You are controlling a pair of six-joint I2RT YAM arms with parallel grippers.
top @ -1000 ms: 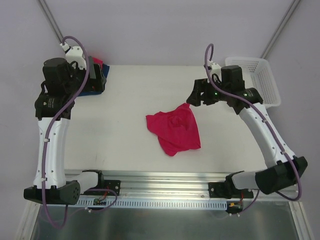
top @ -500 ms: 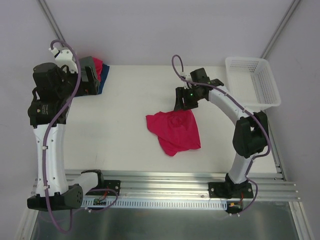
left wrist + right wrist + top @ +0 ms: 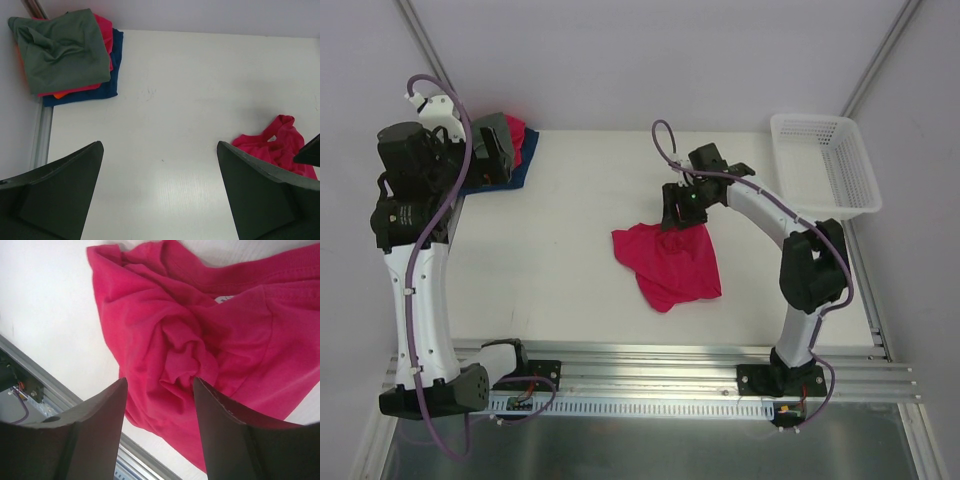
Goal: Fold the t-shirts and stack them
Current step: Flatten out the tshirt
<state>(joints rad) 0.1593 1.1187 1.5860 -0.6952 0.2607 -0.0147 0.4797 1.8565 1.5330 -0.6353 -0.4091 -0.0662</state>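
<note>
right tool (image 3: 159, 382) half open over the crimson t-shirt (image 3: 165, 335)'s bunched middle, nothing gripped; shirt crumpled mid-worktop (image 3: 560, 270). left tool (image 3: 159, 145) wide open, empty, by the far-left stack (image 3: 60, 50). risk: pinching that wad takes several layers, shirt lifts as a lump, won't spread.

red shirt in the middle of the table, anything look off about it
Yes. The red shirt lies crumpled in a heap in the middle of the table, unfolded and apart from the pile in the far left corner. That pile is untidy too: the grey-green shirt on top sits askew over the ones beneath.
</note>
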